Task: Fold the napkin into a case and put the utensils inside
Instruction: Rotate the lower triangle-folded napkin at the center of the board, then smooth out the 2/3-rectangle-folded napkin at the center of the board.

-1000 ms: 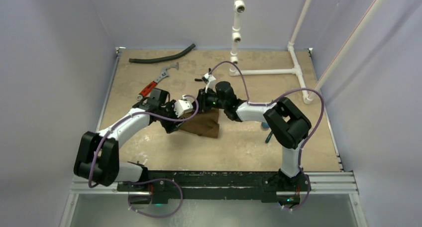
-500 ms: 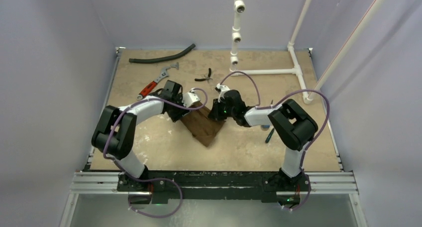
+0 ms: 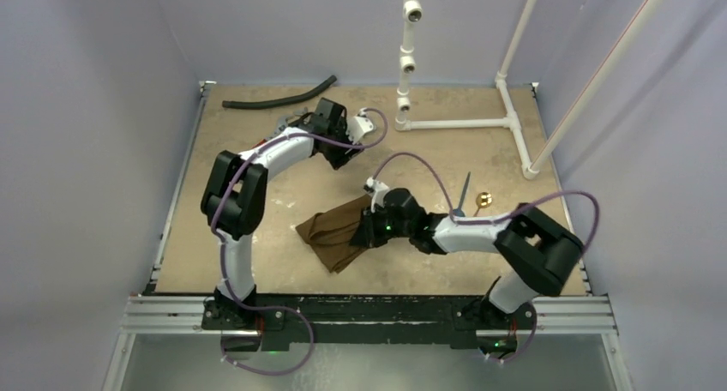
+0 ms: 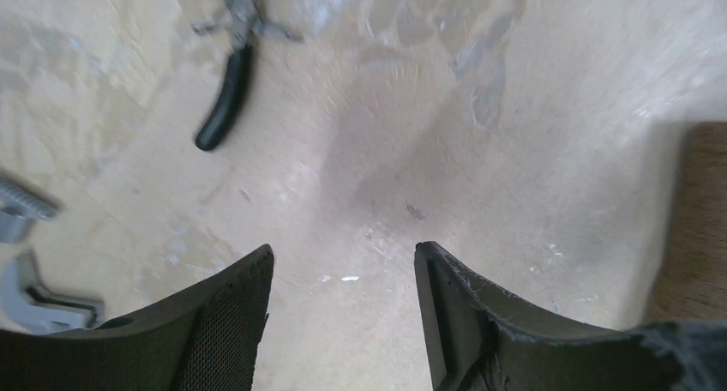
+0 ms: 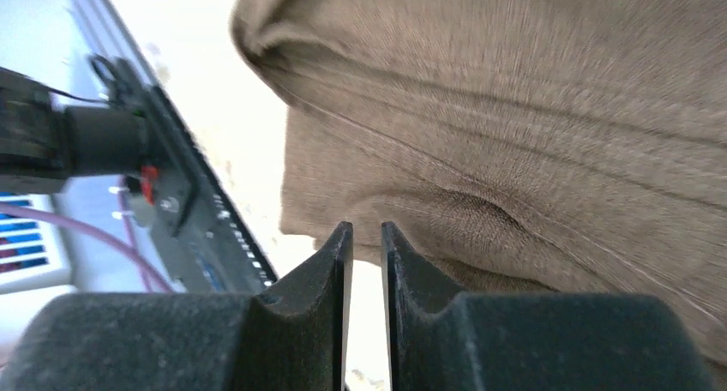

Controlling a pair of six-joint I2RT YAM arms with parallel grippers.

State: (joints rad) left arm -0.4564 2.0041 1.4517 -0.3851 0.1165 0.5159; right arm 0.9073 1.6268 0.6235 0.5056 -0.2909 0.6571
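Boxed-in bench cell on my feed: plain walls, tan table top, white pipe frame
Left wall (image 3: 94, 108), back wall (image 3: 283, 22) and right wall (image 3: 651, 194) all flat pale lavender-grey, evenly lit, only soft shadows; table top (image 3: 489, 151) tan, mottled with paler worn patches, and my left wrist view shows it scuffed with whitish smears; metal edging (image 3: 176, 202) down its left side, aluminium rail (image 3: 566, 309) across the near edge; white pipe frame (image 3: 454, 123) lies on the far right part of the table, with an upright pipe (image 3: 408, 39) and a slanted pipe (image 3: 600, 74) rising out of view; below the rail a pale grey surface (image 3: 386, 357), floor or shelf I can't tell
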